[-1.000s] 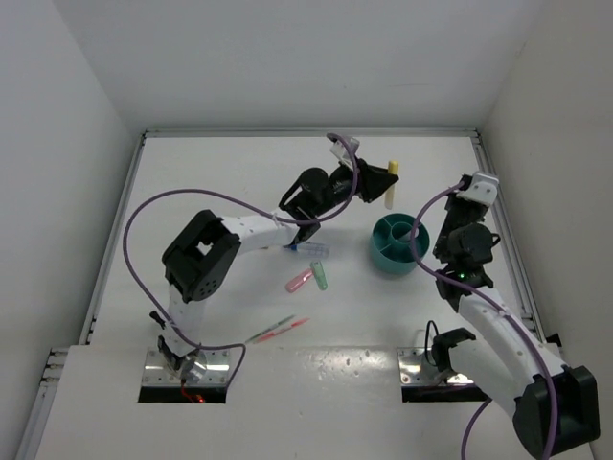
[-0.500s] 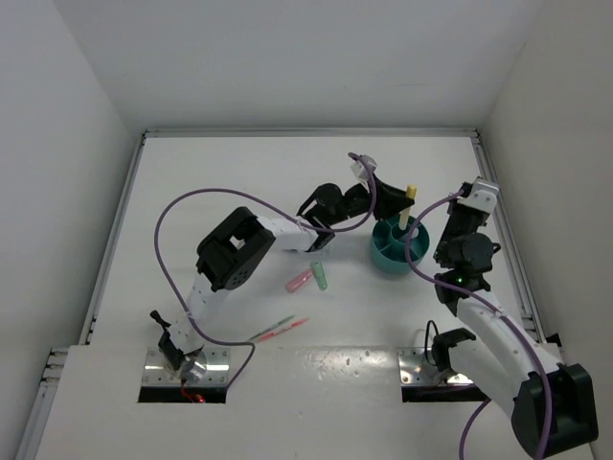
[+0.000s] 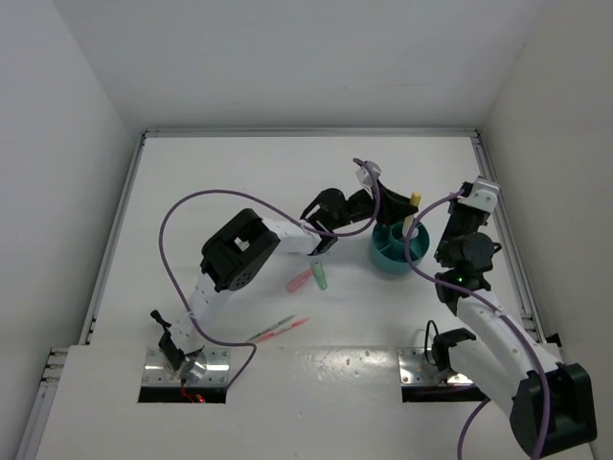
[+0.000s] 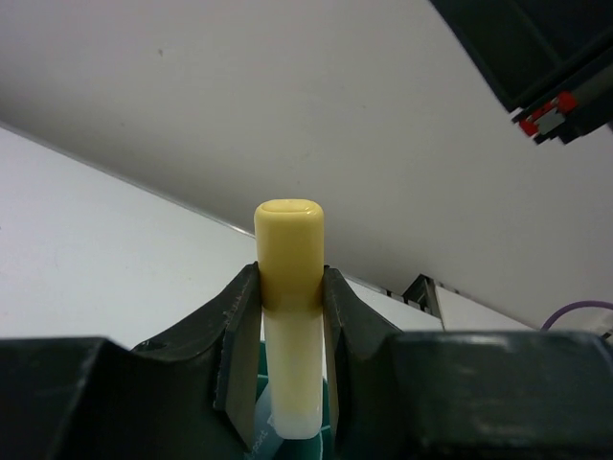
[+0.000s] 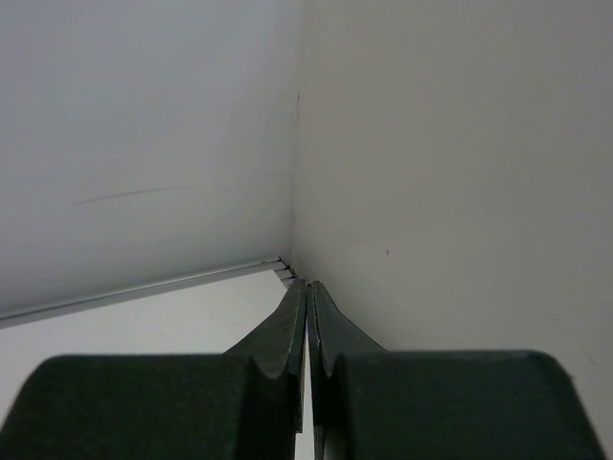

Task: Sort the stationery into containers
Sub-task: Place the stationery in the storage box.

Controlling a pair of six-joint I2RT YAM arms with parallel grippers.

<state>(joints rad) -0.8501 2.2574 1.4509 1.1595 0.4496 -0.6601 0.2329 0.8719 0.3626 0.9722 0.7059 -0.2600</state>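
The yellow marker (image 3: pixel 411 205) stands upright over the far rim of the teal cup (image 3: pixel 383 257). The left gripper (image 3: pixel 400 209) pinches it, one finger on each side. There is one cup with dividers, and I cannot tell what is in it. Left of the cup lie one pink marker (image 3: pixel 300 281) and one green marker (image 3: pixel 321 278). Farther left are two thin pens (image 3: pixel 278 329). Bare table (image 3: pixel 239 172) spreads behind the cup, and the table's right edge is near. Right of the cup, the right gripper (image 5: pixel 307 316) has its fingers pressed together, holding nothing.

One teal cup (image 3: pixel 385 261), one yellow marker (image 4: pixel 288 240), one pink marker (image 3: pixel 300 281), one green marker (image 3: pixel 321 278), two thin pens (image 3: pixel 284 330).
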